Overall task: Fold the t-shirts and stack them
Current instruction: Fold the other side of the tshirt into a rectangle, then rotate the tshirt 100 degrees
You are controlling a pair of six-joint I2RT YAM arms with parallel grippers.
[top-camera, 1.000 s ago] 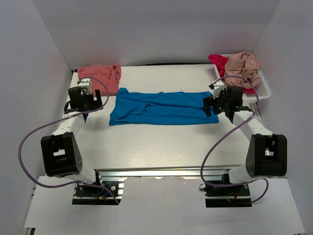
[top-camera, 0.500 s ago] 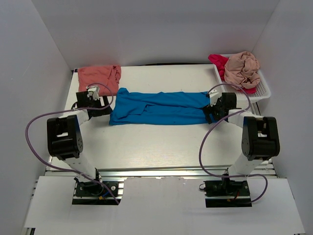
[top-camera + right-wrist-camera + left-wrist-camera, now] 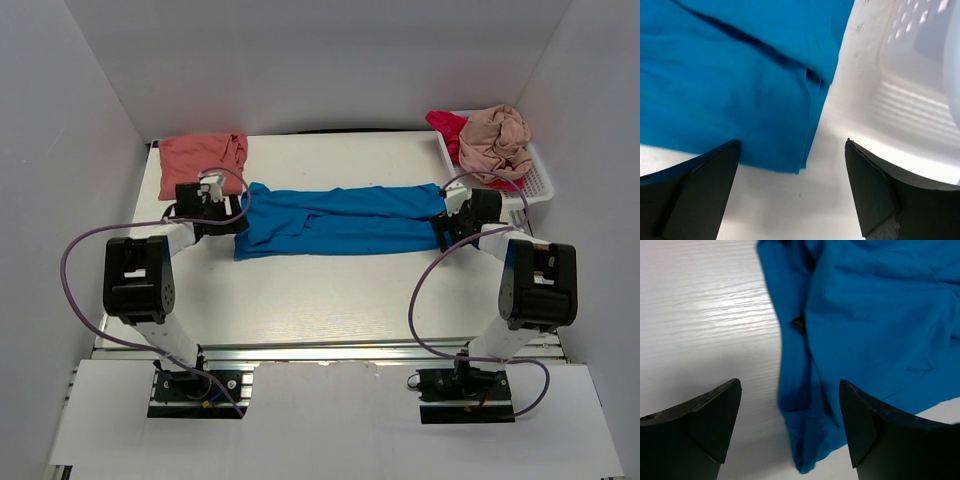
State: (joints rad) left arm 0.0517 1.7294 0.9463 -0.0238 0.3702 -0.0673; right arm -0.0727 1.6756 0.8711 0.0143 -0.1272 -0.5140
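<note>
Lying under left pincer [image 3: 789,390]: blue t-shirt [image 3: 880,315]

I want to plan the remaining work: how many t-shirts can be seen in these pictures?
4. The blue shirt lies spread mid-table, the salmon shirt at the far left corner, the beige-pink shirt and the red shirt in the basket; more may hide underneath.

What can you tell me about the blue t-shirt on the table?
The blue t-shirt is soft, plain cotton-looking cloth, folded lengthwise into a long, creased band lying flat across the table. The open left gripper straddles its left end and the open right gripper its right end, beside the basket.
</note>
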